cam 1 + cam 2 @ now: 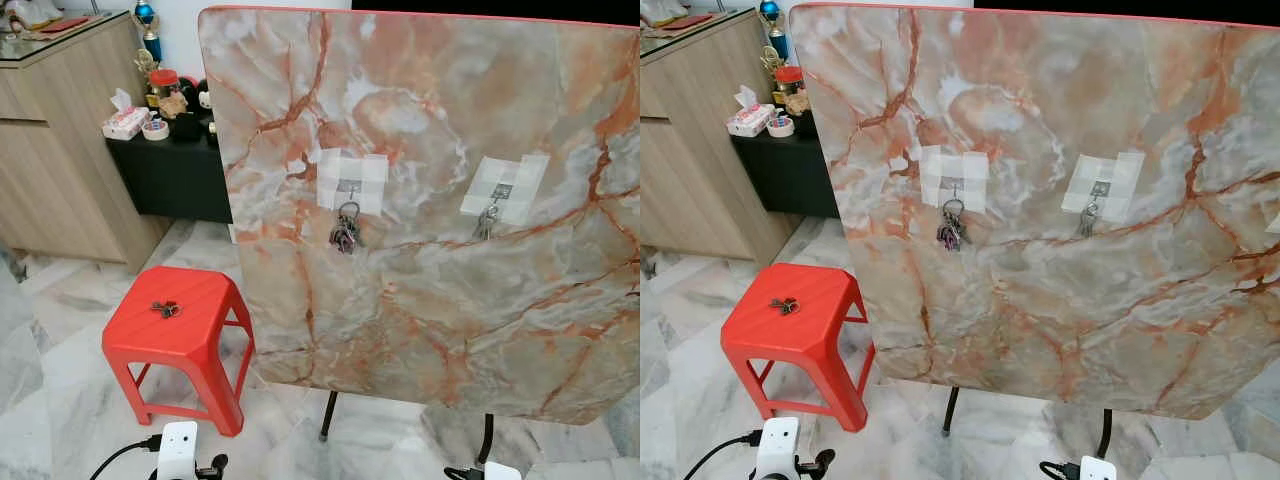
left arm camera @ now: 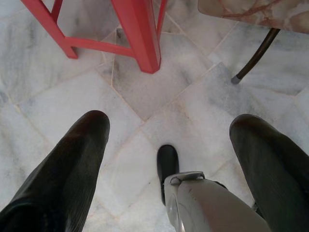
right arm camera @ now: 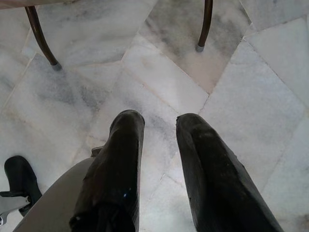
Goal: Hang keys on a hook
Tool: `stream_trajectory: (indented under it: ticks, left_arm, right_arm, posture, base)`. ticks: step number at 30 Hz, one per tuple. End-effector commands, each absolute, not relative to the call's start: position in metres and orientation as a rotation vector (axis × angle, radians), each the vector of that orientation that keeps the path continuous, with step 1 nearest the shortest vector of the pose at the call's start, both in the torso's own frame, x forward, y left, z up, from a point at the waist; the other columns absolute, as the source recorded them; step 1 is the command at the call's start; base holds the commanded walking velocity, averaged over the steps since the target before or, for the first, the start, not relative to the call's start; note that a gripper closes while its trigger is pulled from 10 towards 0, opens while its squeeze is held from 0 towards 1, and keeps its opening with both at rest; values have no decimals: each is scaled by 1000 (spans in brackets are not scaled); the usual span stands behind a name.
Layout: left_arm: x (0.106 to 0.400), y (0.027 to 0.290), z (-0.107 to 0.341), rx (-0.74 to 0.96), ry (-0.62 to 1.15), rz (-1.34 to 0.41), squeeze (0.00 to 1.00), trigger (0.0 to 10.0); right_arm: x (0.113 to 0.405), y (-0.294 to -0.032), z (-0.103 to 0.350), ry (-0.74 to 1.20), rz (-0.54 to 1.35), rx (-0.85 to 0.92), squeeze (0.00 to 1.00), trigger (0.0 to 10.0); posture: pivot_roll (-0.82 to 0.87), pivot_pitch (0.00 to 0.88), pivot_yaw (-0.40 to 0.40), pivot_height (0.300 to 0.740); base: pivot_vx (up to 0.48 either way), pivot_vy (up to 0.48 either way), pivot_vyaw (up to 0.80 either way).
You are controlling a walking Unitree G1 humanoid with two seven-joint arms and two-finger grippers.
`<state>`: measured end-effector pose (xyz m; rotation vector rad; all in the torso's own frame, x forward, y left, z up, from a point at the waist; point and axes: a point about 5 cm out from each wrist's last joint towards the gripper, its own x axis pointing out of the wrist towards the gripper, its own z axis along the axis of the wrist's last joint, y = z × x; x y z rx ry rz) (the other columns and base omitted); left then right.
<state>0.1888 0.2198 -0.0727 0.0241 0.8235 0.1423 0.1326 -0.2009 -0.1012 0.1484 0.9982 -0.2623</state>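
Observation:
A small bunch of keys [image 1: 165, 309] lies on top of a red plastic stool [image 1: 205, 330] at the left. Behind it a marble-patterned board [image 1: 430, 320] stands upright with two taped hooks. The left hook [image 1: 348, 187] carries a bunch of keys [image 1: 345, 230]. From the right hook [image 1: 502, 192] hangs a smaller set of keys [image 1: 487, 221]. Both arms hang low at the bottom edge. My left gripper [image 2: 171, 123] is open over the floor beside the stool's leg. My right gripper [image 3: 160, 120] is open above the floor tiles, holding nothing.
A wooden cabinet [image 1: 50, 150] stands at the far left, with a low black cabinet [image 1: 170, 175] beside it carrying a tissue box and trinkets. Thin dark legs [image 1: 328, 418] hold the board up. The floor is pale marble tile [image 1: 60, 400].

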Motion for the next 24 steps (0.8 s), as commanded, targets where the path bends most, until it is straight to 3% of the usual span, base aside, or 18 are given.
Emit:
stream_trajectory:
  ticks: [1, 24]
  left_arm:
    - [174, 212, -83, 27, 903, 116, 0, 10000]
    - [174, 212, -83, 29, 913, 113, 0, 10000]
  right_arm:
    - [170, -199, -88, 922, -241, 269, 0, 10000]
    - [166, -199, -90, 948, -225, 222, 0, 10000]
  posture:
    - [-25, 0, -70, 740]
    - [-25, 0, -71, 740]
  base:
    - [0, 0, 0]
    - [0, 0, 0]
